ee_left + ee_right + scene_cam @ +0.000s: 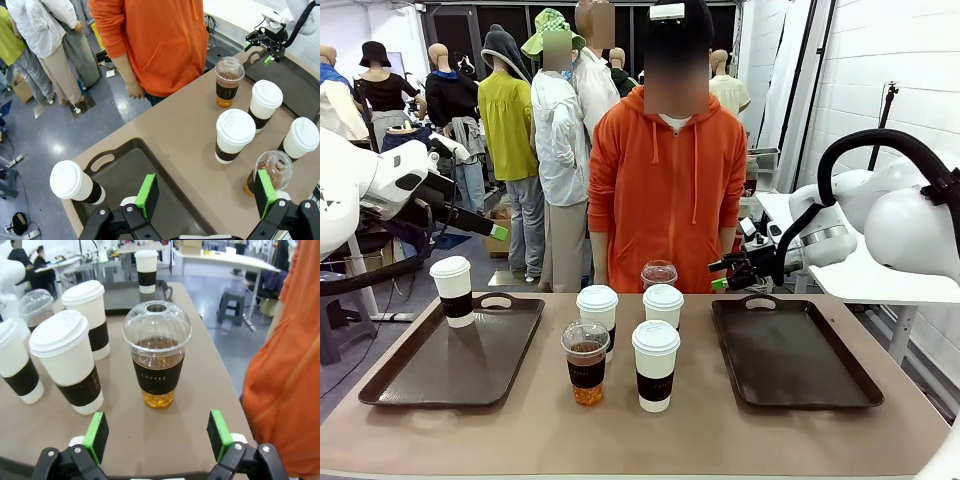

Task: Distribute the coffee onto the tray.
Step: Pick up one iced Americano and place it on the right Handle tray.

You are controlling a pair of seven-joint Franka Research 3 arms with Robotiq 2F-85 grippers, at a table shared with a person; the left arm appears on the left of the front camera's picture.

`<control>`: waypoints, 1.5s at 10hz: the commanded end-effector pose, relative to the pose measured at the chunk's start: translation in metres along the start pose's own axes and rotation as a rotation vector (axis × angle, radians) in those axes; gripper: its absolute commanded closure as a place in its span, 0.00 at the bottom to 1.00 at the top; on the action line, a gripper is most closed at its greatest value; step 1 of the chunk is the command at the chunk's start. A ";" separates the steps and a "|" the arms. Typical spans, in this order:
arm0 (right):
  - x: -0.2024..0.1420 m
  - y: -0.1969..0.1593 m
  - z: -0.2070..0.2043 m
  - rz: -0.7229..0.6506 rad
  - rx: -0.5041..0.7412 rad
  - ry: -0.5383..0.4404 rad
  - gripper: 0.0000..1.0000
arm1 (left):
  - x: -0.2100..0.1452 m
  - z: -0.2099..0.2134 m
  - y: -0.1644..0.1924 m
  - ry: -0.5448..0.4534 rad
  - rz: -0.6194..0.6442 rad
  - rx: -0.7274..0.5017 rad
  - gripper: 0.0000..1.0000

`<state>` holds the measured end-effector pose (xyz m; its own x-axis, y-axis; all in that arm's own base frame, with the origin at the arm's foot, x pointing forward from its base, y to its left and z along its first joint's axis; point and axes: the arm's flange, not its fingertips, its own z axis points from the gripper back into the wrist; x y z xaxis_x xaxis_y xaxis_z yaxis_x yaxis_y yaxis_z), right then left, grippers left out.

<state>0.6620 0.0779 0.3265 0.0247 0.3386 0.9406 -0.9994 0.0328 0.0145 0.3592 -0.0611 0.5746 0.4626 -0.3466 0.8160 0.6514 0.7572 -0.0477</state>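
Note:
One white lidded cup with a dark band (453, 290) stands on the far left corner of the left tray (430, 370). Three more white cups (597, 310) (663, 305) (655, 365) and two clear dome-lidded cups of brown liquid (659, 274) (586, 361) cluster on the table between the trays. My left gripper (206, 195) hovers open above the left tray (130, 165), with the cup on that tray (75, 182) to its left. My right gripper (158, 432) is open at about cup-lid height. It faces the far clear cup (157, 357), which stands just beyond its green pads (97, 430).
The right tray (790, 355) is bare. A person in an orange hoodie (665, 190) stands at the far edge behind the cups, hands down. A white side table (850, 280) sits behind my right arm.

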 end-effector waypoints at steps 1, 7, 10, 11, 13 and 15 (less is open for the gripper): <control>-0.007 -0.011 -0.012 0.039 0.027 -0.038 0.00 | -0.001 0.000 0.001 0.001 0.005 -0.004 0.00; -0.025 -0.023 -0.055 0.004 0.090 -0.101 0.00 | -0.001 0.000 0.001 0.001 0.005 -0.004 0.00; -0.030 -0.026 -0.071 -0.018 0.106 -0.124 0.00 | -0.001 0.000 0.001 0.001 0.005 -0.004 0.00; -0.030 -0.026 -0.075 -0.022 0.099 -0.133 0.00 | -0.001 0.000 0.001 0.001 0.005 -0.004 0.00; -0.030 -0.027 -0.084 -0.038 0.081 -0.160 0.00 | -0.001 0.000 0.001 0.001 0.005 -0.004 0.00; -0.030 -0.028 -0.091 -0.043 0.090 -0.158 0.00 | -0.001 0.000 0.001 0.001 0.005 -0.004 0.00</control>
<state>0.6817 0.1464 0.2659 0.0489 0.1969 0.9792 -0.9967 -0.0537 0.0606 0.3592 -0.0612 0.5746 0.4626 -0.3467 0.8160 0.6515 0.7572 -0.0476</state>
